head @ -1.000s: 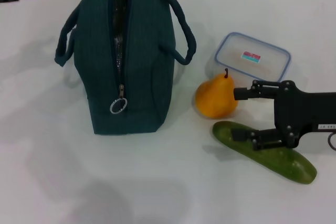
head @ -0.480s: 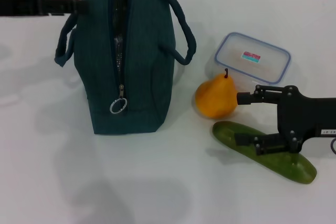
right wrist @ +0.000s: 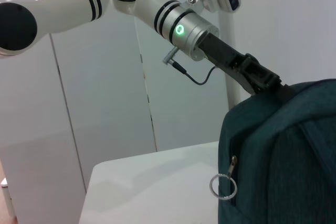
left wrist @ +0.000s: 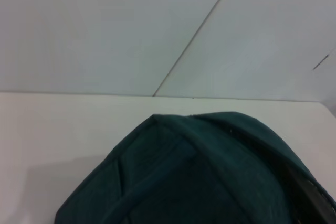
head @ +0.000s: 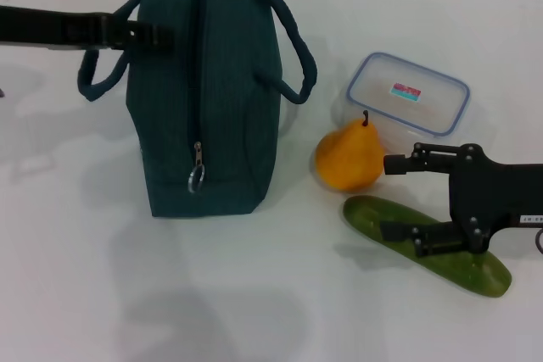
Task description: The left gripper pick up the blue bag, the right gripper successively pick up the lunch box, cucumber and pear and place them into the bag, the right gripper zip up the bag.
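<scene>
Nearest the camera, the right gripper hovers low over the white table, its jaws apart and holding nothing: one finger reaches beside the pear, the other lies above the cucumber. Just behind the pear sits the lunch box, lid on, none of the three yet packed. Farther left stands the blue bag, upright, its zipper ring hanging on the near end. At the far top corner the left gripper presses against the bag near the left handle (whether its fingers are apart or closed cannot be told).

The step in hand looks to be taking hold of the bag; a firm grip on the handle or rim, then a steady lift that leaves the mouth open, would serve best.

Compared with half a second ago, the left arm has reached further in, and the bag's top seam now looks pushed closed, hiding the foil lining.
</scene>
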{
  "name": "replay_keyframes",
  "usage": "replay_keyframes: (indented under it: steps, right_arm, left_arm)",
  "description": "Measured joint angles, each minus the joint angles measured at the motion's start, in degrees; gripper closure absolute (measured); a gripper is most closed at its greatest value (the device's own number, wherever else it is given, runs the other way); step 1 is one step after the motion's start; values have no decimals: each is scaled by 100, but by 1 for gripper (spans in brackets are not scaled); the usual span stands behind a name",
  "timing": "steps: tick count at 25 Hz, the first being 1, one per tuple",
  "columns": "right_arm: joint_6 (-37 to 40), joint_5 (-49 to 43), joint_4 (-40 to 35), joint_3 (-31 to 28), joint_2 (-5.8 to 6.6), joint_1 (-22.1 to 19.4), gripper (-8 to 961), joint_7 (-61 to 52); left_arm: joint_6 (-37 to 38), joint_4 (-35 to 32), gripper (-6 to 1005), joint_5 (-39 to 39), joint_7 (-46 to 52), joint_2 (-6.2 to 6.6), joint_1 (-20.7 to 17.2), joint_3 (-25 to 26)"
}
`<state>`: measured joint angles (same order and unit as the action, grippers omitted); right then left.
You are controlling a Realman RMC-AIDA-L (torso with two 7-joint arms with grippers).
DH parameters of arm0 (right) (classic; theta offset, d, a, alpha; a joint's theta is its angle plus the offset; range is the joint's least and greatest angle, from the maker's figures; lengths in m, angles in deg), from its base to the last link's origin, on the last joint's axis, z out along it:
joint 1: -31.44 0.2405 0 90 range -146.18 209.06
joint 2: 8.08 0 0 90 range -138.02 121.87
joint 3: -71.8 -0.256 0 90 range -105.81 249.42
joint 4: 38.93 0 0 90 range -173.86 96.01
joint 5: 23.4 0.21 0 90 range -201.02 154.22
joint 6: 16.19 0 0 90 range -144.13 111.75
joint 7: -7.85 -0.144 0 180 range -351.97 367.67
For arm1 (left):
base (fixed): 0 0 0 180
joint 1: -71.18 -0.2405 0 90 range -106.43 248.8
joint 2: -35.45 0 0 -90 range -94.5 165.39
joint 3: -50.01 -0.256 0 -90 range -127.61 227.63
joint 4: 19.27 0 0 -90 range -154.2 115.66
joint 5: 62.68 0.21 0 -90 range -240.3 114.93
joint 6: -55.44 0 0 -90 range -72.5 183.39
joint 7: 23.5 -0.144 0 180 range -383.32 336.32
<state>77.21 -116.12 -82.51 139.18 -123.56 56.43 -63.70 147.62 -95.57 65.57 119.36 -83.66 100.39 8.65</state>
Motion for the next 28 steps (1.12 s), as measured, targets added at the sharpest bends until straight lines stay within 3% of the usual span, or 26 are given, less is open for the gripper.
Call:
replay_keyframes:
  steps: [8, 14, 24, 28]
  right_arm:
    - [5, 0, 6, -21, -1, -68, 125, 56]
    - [4, -1, 8, -37, -8, -90, 125, 61]
    - [3, 149, 8, -38, -5, -128, 125, 62]
    - [0, 154, 15, -40, -2, -130, 125, 62]
  left_arm:
    - [-285, 349, 243, -179, -472, -15, -19, 34]
    - [-327, 372, 468, -206, -528, -10, -47, 48]
    - [-255, 447, 939, -404, -376, -10, -152, 31]
    - [-168, 332, 945, -549, -286, -18, -242, 14]
